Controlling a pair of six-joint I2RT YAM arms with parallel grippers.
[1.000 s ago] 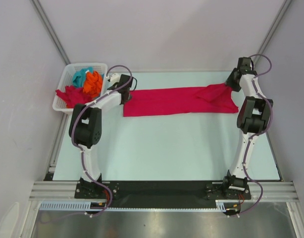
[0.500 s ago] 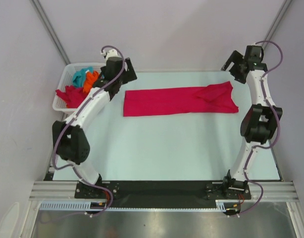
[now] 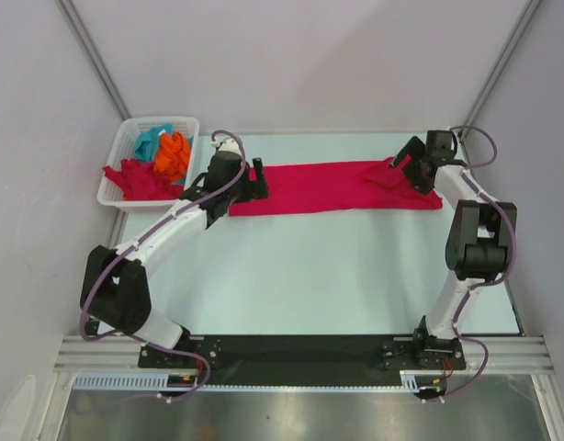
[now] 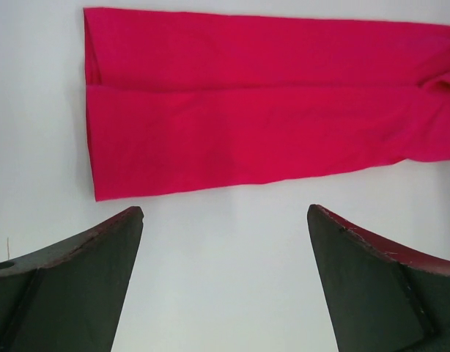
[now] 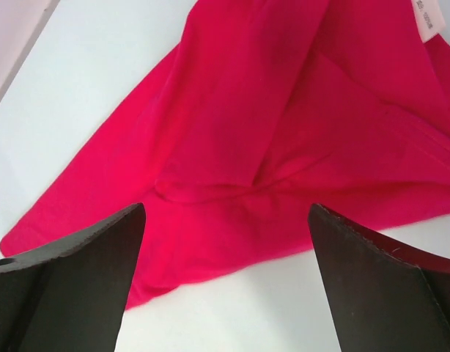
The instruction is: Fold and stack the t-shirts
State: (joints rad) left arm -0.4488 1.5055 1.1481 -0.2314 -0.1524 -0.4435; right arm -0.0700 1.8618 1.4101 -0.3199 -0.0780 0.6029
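A crimson t-shirt point(image 3: 328, 186) lies in a long folded strip across the far part of the table. My left gripper point(image 3: 261, 181) is open at the strip's left end. In the left wrist view the shirt point(image 4: 247, 110) lies flat just beyond that gripper point(image 4: 225, 213), which has only bare table between its fingers. My right gripper point(image 3: 406, 170) is open over the rumpled right end. In the right wrist view the cloth point(image 5: 283, 132) has creases and a white label point(image 5: 428, 16), and that gripper point(image 5: 226, 209) holds nothing.
A white lattice basket point(image 3: 163, 120) stands at the far left with a teal shirt point(image 3: 149, 142), an orange shirt point(image 3: 174, 153) and a red shirt point(image 3: 140, 177) spilling over its rim. Grey walls close in both sides and the back.
Both grippers opened and let go of the shirt's ends, rose, and are still raised over those ends. The shirt's right end is still rumpled.
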